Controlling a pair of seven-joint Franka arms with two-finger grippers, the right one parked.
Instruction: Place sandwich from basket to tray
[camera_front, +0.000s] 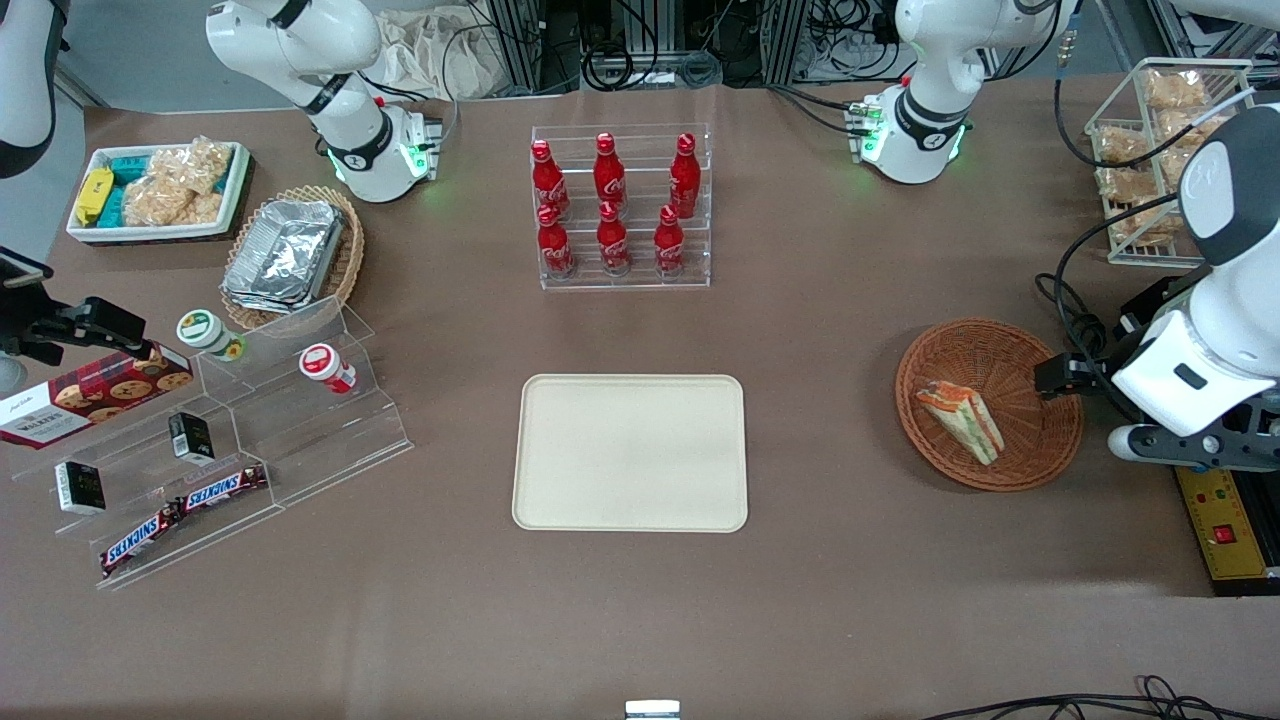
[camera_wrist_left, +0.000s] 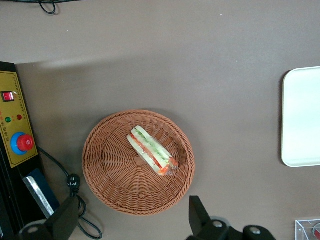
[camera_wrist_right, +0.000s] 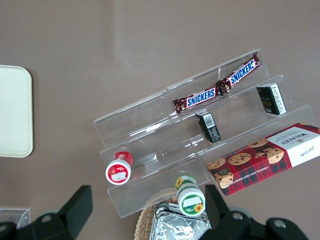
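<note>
The sandwich (camera_front: 962, 420) (camera_wrist_left: 151, 150), a wrapped wedge with green and orange-red layers, lies on its side in the round reddish-brown basket (camera_front: 1040, 440) (camera_wrist_left: 115, 170). My left gripper (camera_front: 1065, 378) (camera_wrist_left: 131, 220) hangs open above the basket's rim on the side toward the working arm's end of the table. It sits well above the wicker, its fingers (camera_wrist_left: 197, 215) spread wide, and it holds nothing. The cream tray (camera_front: 630, 452) (camera_wrist_left: 302, 117) lies flat and bare mid-table, toward the parked arm from the basket.
A yellow control box (camera_front: 1225, 525) (camera_wrist_left: 15, 120) and cables (camera_front: 1075, 320) lie by the basket at the working arm's end. A rack of red bottles (camera_front: 620, 205) stands farther from the front camera than the tray. A wire snack rack (camera_front: 1160, 150) stands near the working arm's base.
</note>
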